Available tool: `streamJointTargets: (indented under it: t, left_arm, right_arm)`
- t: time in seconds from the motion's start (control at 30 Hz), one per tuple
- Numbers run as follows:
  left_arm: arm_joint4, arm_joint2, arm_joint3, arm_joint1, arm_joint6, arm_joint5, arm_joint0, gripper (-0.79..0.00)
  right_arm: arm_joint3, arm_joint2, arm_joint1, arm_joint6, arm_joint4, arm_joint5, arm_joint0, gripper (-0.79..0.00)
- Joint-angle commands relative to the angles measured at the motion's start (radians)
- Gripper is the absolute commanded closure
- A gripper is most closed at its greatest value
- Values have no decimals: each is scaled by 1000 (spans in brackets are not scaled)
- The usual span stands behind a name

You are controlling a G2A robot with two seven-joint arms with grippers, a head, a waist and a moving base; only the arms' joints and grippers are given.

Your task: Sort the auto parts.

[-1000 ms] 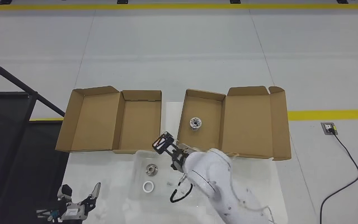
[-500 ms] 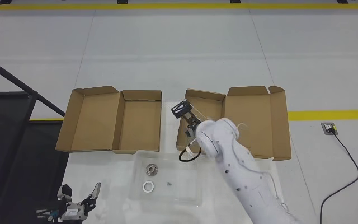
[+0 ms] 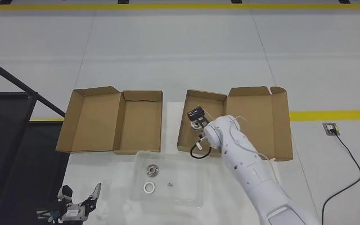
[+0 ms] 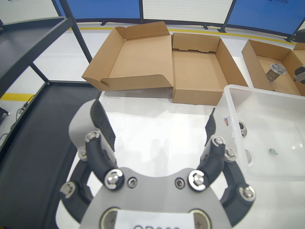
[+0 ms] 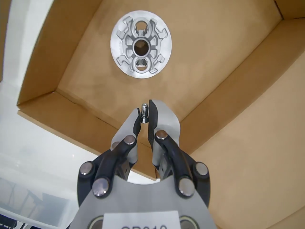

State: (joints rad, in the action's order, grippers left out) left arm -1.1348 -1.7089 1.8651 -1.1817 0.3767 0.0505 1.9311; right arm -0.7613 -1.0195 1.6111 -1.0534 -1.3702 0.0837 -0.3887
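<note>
My right gripper (image 5: 144, 116) is shut on a small silver bolt (image 5: 144, 113) and hangs over the right cardboard box (image 5: 214, 48). A round cast metal disc (image 5: 140, 47) lies on that box's floor beyond the bolt. From above, the right gripper (image 3: 196, 115) is over the right cardboard box (image 3: 206, 101), covering the disc. The clear plastic bin (image 3: 185, 194) holds a metal bushing (image 3: 152, 169), a white ring (image 3: 149, 187) and a small screw (image 3: 170, 183). My left gripper (image 4: 156, 122) is open, held well above the table's front left, also seen as the left gripper (image 3: 79, 207) from above.
An empty left cardboard box (image 3: 140, 121) with its lid flap (image 3: 90, 118) folded out stands beside the right one. A black rack (image 4: 35, 125) borders the table on the left. The right box's lid (image 3: 253, 124) lies open to the right.
The right arm has carried the bolt from over the clear bin up and right to above the right cardboard box. The left gripper has stayed still.
</note>
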Motion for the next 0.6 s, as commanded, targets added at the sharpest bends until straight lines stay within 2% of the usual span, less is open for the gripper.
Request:
streamJointTargets:
  t: [0.0,0.17,0.23,0.3,0.5,0.57]
  left_arm:
    - [0,0,0,0,0,0,0,-785]
    - [0,0,0,0,0,0,0,-785]
    - [0,0,0,0,0,0,0,-785]
    - [0,0,0,0,0,0,0,-785]
    - [0,0,0,0,0,0,0,-785]
    - [0,0,0,0,0,0,0,-785]
  right_arm:
    - [60,12,8,18,0,-7,19,0]
    - [175,27,25,68,32,11,60,0]
    - [209,33,32,87,40,13,71,-105]
    - [239,36,38,102,51,15,83,-163]
    - [303,47,52,138,65,18,107,-191]
    - [317,50,56,145,68,13,112,-228]
